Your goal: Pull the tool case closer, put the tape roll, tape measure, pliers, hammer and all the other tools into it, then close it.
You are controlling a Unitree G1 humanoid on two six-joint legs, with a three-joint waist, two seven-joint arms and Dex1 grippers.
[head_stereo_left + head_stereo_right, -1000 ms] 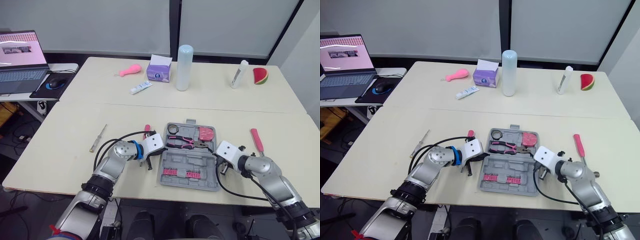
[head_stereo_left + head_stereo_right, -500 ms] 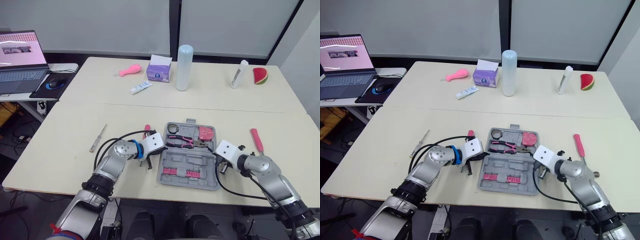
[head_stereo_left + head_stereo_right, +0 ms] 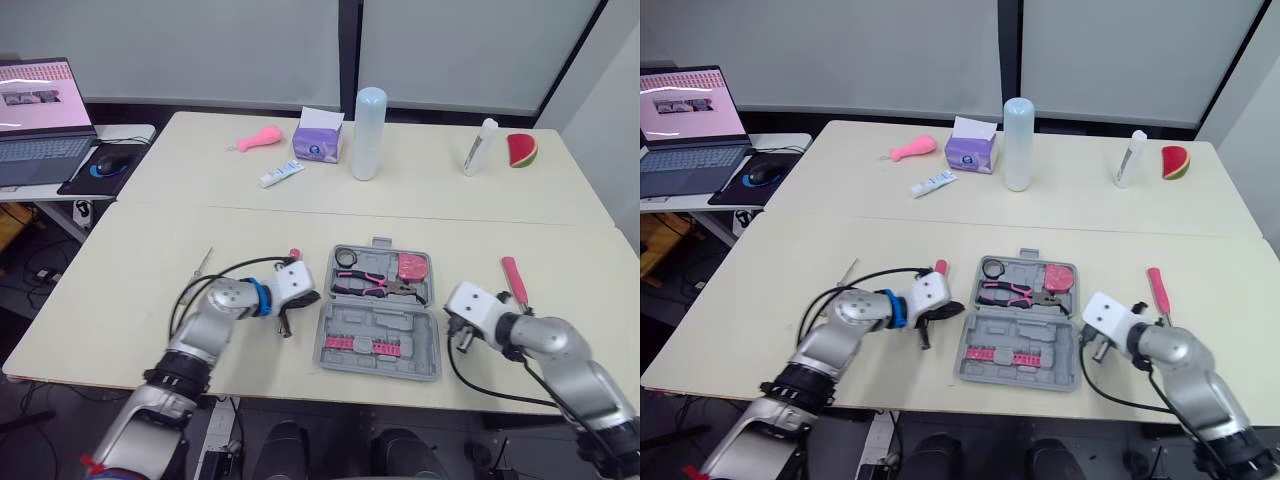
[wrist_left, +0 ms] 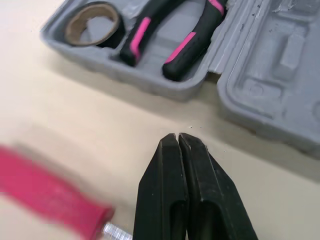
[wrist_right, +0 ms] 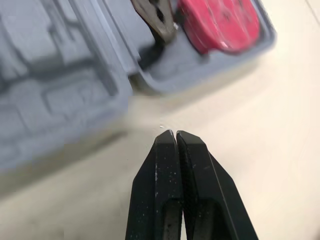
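The grey tool case (image 3: 382,322) lies open near the table's front edge. Its far half holds the tape roll (image 3: 345,257), the pink-handled pliers (image 3: 374,287) and the red tape measure (image 3: 412,266); its near half holds a row of pink bits (image 3: 350,343). My left gripper (image 4: 177,136) is shut and empty just left of the case, next to a pink-handled tool (image 3: 294,256). On the other side, a little off the case's right edge, my right gripper (image 5: 175,134) is shut on nothing. The pink-handled hammer (image 3: 513,280) lies further right. A slim screwdriver (image 3: 203,262) lies to the left.
On the far table stand a tall white bottle (image 3: 369,121), a purple tissue box (image 3: 318,141), a tube (image 3: 282,174), a pink toy (image 3: 258,139), a white bottle (image 3: 479,148) and a watermelon slice (image 3: 520,150). A laptop (image 3: 35,122) sits on a side desk at the left.
Both grippers have drawn back from the case's sides, the left one leftward and the right one rightward. The case and tools stay where they were.
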